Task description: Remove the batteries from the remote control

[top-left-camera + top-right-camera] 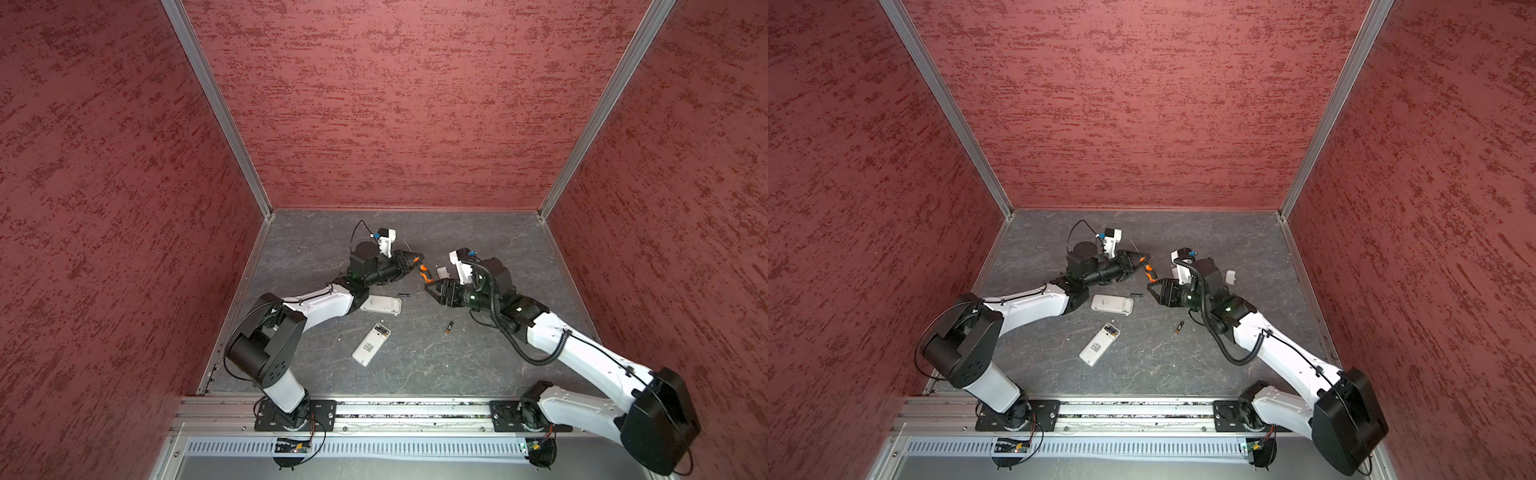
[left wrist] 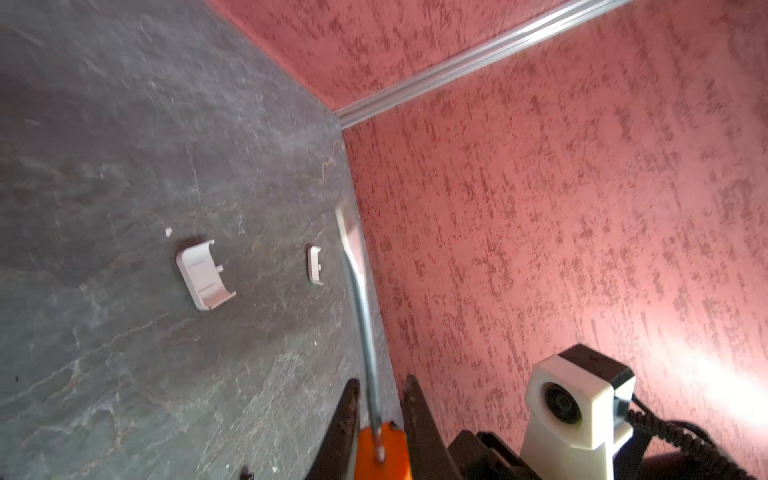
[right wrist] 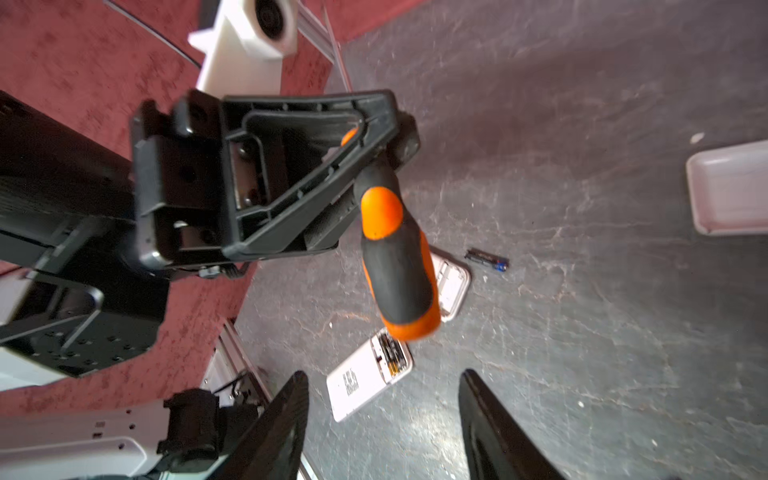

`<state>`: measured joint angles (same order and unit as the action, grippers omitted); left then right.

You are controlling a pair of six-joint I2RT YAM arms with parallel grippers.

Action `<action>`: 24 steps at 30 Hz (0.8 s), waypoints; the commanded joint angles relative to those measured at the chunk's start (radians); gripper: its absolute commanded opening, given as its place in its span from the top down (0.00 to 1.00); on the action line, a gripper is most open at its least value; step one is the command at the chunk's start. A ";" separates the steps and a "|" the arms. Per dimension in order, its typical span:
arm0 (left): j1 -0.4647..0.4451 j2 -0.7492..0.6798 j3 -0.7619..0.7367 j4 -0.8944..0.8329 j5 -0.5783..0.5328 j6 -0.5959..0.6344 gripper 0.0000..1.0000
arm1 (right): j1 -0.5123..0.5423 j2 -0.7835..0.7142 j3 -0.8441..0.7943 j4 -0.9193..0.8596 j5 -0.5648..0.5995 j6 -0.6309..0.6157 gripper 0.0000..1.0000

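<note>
One loose battery point(image 1: 448, 328) lies just on the near side of the right gripper point(image 1: 431, 294), a second battery point(image 3: 486, 259) ahead of its spread jaws, and we think more sit in the open remote point(image 3: 365, 382) past that, though it's blurry. The left gripper point(image 2: 382, 386) is pinching the screwdriver point(image 3: 397, 257), so we'd call this a hand-over; next up, the right gripper has to take it.

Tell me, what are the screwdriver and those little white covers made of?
Screwdriver handle looks like matte black rubber over orange plastic; its shaft shines grey, likely steel. White covers: smooth moulded plastic, apparently, with thin curved walls and tabs.
</note>
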<state>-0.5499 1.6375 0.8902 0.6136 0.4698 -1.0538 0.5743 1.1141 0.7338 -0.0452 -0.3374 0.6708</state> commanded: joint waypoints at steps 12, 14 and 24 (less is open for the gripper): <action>0.004 0.030 0.052 0.218 -0.102 -0.155 1.00 | 0.002 0.114 -0.013 0.549 0.165 0.335 0.41; 0.002 0.028 0.056 0.214 -0.097 -0.155 1.00 | 0.000 0.129 -0.004 0.548 0.166 0.335 0.41; -0.020 0.043 0.056 0.227 -0.082 -0.175 1.00 | -0.031 0.208 0.050 0.572 0.126 0.340 0.51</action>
<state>-0.5621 1.6646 0.9222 0.7979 0.3817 -1.2228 0.5526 1.3121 0.7422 0.4801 -0.2073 0.9882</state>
